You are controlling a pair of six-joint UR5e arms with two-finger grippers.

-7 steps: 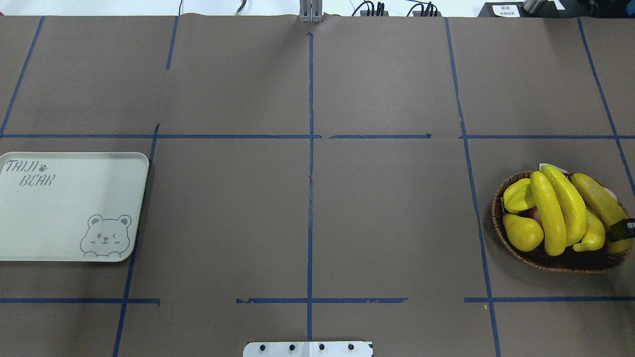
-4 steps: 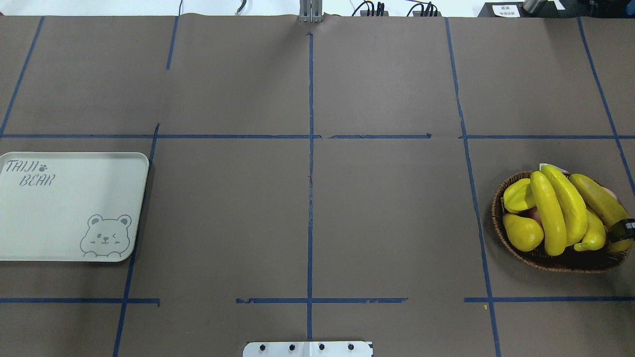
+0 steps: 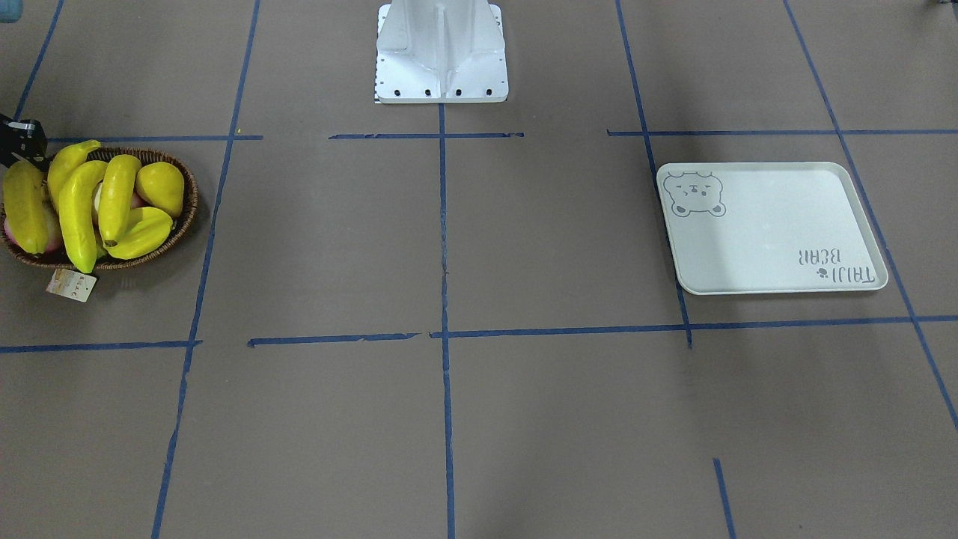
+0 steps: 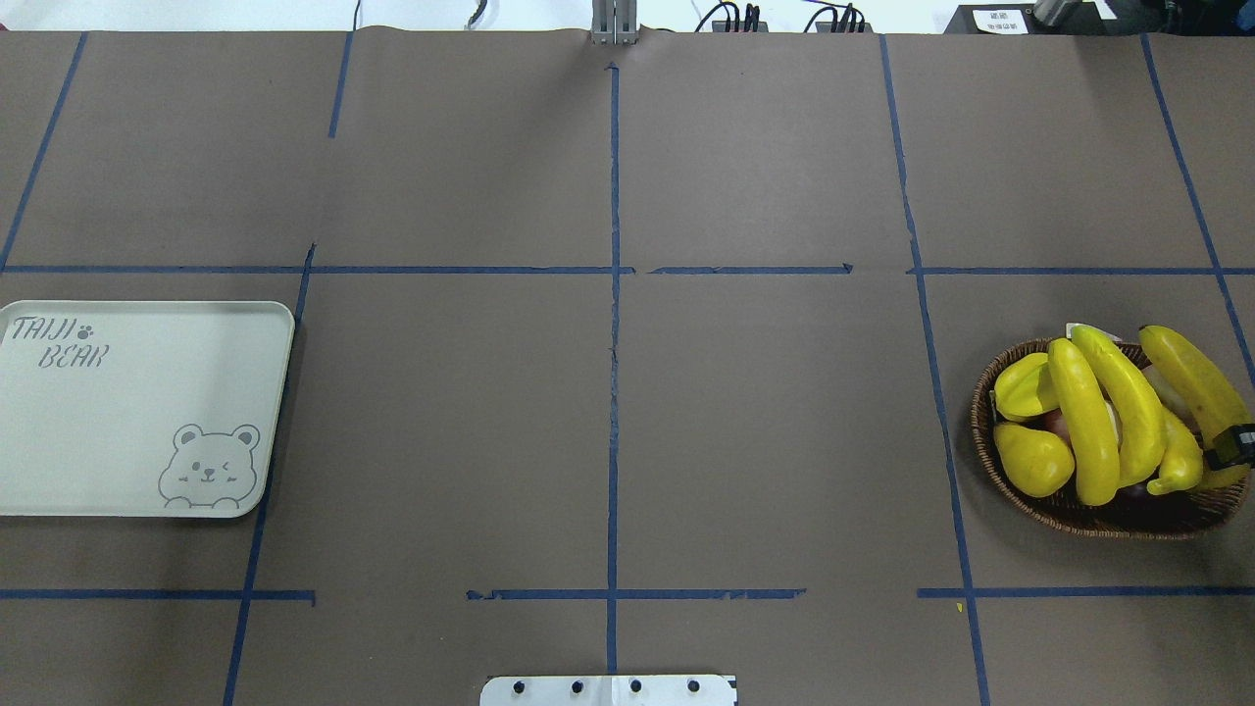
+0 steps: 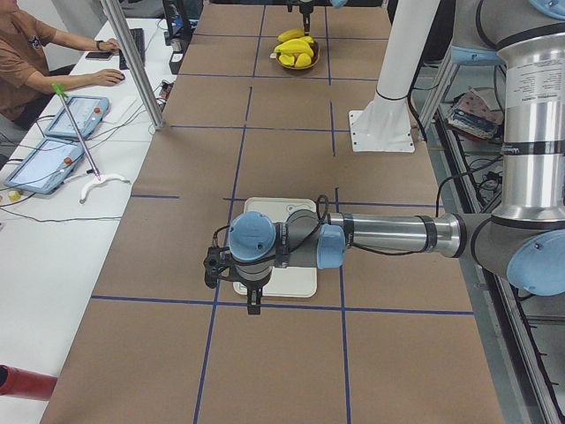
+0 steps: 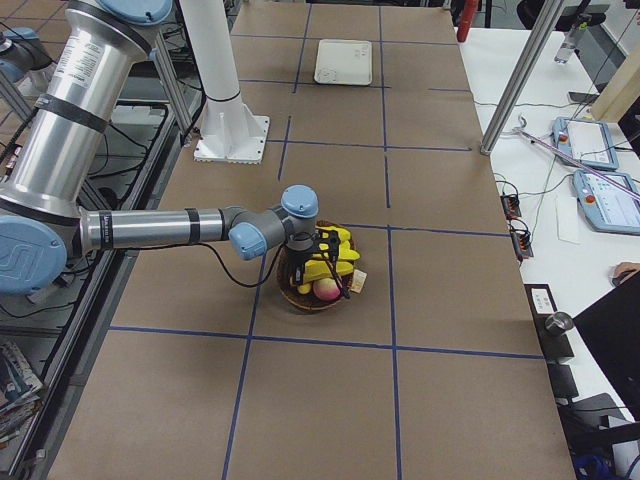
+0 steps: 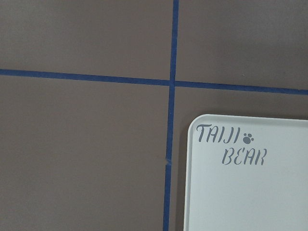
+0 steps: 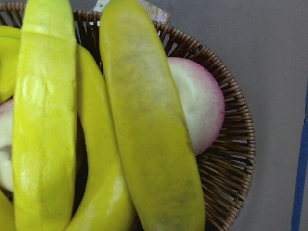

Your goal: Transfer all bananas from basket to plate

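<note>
Several yellow bananas (image 4: pixel 1083 422) lie in the brown wicker basket (image 4: pixel 980 431) at the table's right end. My right gripper (image 4: pixel 1240 446) is at the basket's right side, shut on the rightmost, duller banana (image 4: pixel 1186 378), which is tilted up off the pile. That banana (image 8: pixel 149 134) runs down the middle of the right wrist view; no fingers show there. The pale plate (image 4: pixel 127 412) lies bare at the left end. My left gripper (image 5: pixel 254 305) hangs over the plate's (image 5: pixel 274 208) near edge. I cannot tell whether it is open or shut. The left wrist view shows only the plate's (image 7: pixel 250 192) lettered corner.
A yellow pear-shaped fruit (image 4: pixel 1034 459), a ridged yellow fruit (image 4: pixel 1025 384) and a pink-white fruit (image 8: pixel 197 106) share the basket. A paper tag (image 3: pixel 71 284) lies beside it. The white robot base (image 3: pixel 441 52) stands mid-table. A person (image 5: pixel 26 53) sits at a side desk.
The rightmost banana's far end has swung up and to the right, off the pile, with my right gripper on it. The other fruit and the plate have not moved.
</note>
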